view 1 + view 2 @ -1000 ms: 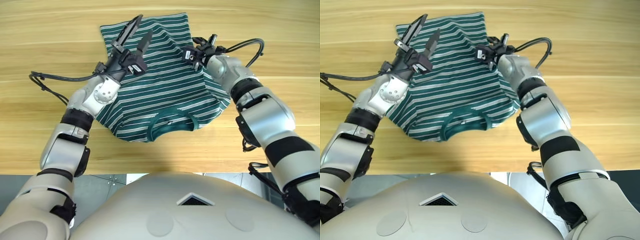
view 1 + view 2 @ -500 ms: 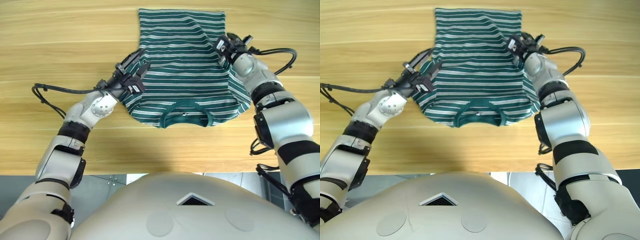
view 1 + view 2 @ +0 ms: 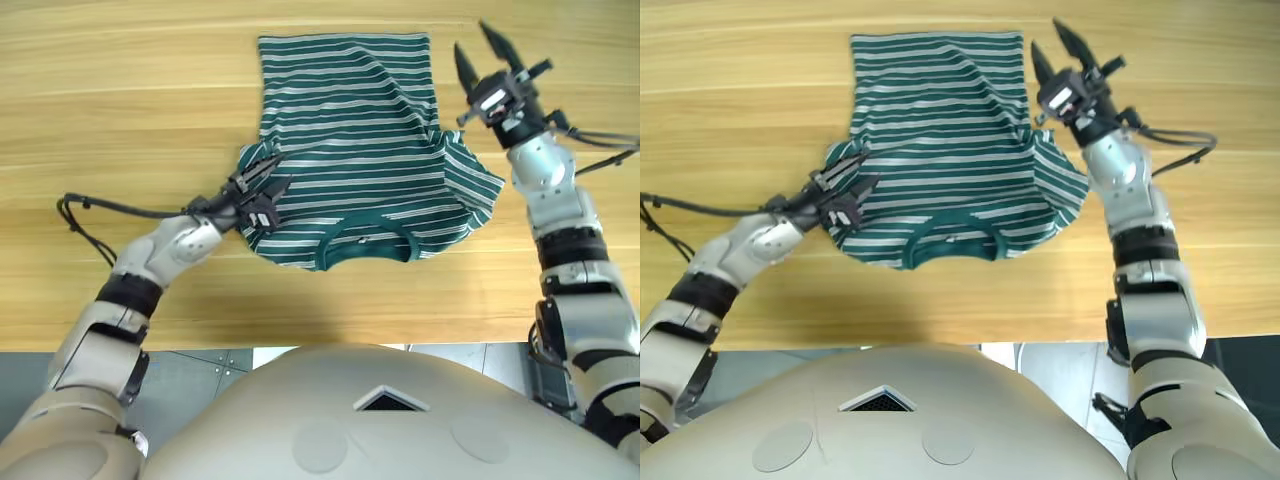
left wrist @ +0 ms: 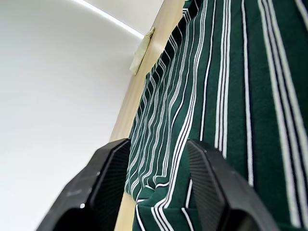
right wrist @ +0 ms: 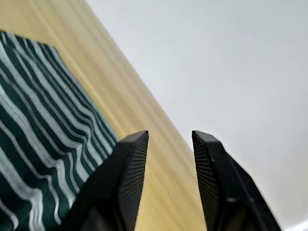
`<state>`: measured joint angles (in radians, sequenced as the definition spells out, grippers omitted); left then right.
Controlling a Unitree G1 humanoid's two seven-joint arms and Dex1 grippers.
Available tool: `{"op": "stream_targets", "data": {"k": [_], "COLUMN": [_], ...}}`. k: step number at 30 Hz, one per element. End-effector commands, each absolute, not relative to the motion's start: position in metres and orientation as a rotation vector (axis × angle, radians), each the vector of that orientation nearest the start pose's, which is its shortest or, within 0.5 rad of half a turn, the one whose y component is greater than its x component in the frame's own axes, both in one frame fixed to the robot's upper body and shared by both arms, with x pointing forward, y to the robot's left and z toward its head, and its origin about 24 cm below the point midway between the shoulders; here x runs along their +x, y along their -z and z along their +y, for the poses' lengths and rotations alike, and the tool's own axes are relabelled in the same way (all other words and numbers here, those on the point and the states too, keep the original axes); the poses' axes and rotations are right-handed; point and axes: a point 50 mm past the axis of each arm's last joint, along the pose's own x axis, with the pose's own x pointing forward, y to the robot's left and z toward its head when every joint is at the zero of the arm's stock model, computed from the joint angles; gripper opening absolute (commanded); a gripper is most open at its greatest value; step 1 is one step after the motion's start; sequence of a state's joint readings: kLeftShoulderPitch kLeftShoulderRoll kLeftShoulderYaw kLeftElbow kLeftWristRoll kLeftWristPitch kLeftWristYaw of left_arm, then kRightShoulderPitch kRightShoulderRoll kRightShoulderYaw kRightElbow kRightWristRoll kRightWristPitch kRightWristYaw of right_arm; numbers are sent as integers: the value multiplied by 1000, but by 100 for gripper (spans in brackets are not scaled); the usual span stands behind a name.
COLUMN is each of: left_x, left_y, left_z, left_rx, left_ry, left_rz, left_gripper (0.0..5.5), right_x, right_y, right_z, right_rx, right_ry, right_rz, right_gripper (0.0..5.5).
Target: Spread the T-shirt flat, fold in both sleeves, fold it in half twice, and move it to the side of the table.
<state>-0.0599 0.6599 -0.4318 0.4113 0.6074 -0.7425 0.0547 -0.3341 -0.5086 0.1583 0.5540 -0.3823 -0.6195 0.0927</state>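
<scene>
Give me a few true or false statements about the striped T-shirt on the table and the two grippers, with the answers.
1. The T-shirt lies with its collar on the side nearest the robot. True.
2. The right gripper is shut on the shirt. False: it is open and empty, raised beside the shirt's right edge.
3. The left gripper is low at the shirt's left sleeve edge, fingers open. True.
4. The T-shirt is folded in half. False: it lies spread out at full length on the wooden table, with the hem at the far end from the collar.
</scene>
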Motion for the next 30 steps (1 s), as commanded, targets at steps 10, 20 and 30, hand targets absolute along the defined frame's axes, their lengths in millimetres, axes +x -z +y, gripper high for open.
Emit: {"op": "stream_targets", "data": {"k": [10,20,30], "left_x": [218,133,75], "left_y": [-68,-52,-47], "left_z": [213,282,242], "left_rx": [1035,1308,1084], "left_ry": [282,439,753], "left_rz": [-541,7,219], "left_gripper": [215,215,215], "right_x": [305,309,337], "right_y": [-62,-67,-88], "right_z": [-176,-183,-199], "right_rx": [-853,-906,-1021], "right_ry": [-426,-386,-297], "right_rz": [-345,-368,-389], "right_gripper": [167,167,167]}}
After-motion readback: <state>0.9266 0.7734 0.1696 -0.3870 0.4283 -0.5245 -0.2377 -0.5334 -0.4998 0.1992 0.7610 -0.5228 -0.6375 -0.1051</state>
